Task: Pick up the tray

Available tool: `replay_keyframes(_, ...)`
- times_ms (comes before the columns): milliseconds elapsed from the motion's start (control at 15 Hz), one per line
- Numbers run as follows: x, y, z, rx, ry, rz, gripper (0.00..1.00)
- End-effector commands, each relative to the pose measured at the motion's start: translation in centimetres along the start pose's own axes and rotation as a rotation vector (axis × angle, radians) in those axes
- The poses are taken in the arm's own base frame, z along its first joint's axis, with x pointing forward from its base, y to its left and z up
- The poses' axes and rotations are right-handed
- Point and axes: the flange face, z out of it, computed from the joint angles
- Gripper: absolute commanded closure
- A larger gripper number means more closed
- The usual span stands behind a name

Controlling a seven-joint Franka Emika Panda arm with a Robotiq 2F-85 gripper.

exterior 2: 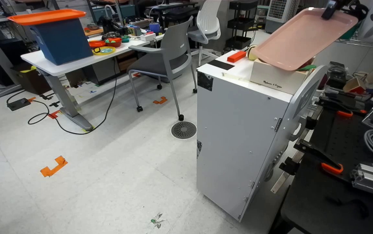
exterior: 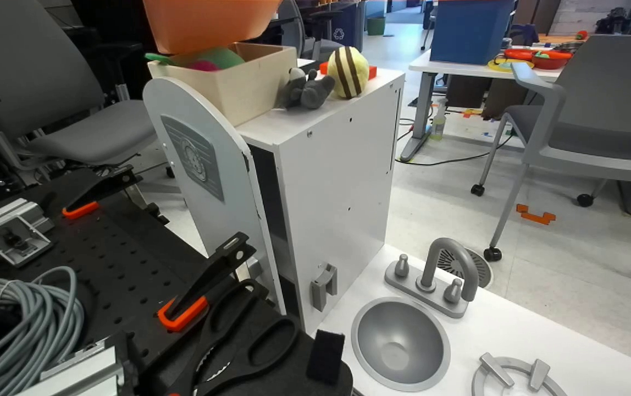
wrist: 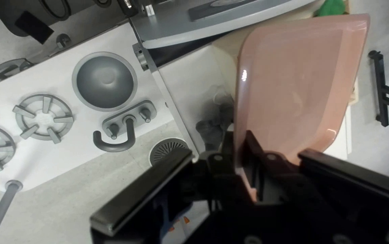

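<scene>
Nearly the whole salmon-pink tray (exterior 2: 303, 42) is shown in an exterior view; in the wrist view, the gripper (wrist: 240, 145) is seen clamped on its rim, and a sink (wrist: 104, 83) and faucet (wrist: 130, 130) are added. The tray is held tilted above a cream box (exterior 2: 277, 76) on the white cabinet (exterior 2: 238, 130); contact with the box cannot be judged. Beside the box, a grey plush toy (exterior: 315, 93) and striped ball (exterior: 348, 71) are seen. The gripper is angled downward at the tray's raised end.
</scene>
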Motion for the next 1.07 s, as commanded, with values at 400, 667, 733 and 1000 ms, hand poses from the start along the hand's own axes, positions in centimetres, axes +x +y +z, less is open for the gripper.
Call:
replay_keyframes(400,1.6,2.7,3.3,-0.008,-0.085,0.029,0.98)
replay_keyframes(667,2.0,3.0,4.1,0.014,-0.103,-0.011,0.98)
replay_keyframes(733,2.1,3.1,4.2,0.018,-0.104,-0.021,0.98)
replay_keyframes(1000,2.5,3.2,4.5,0.02,-0.105,-0.042,0.85)
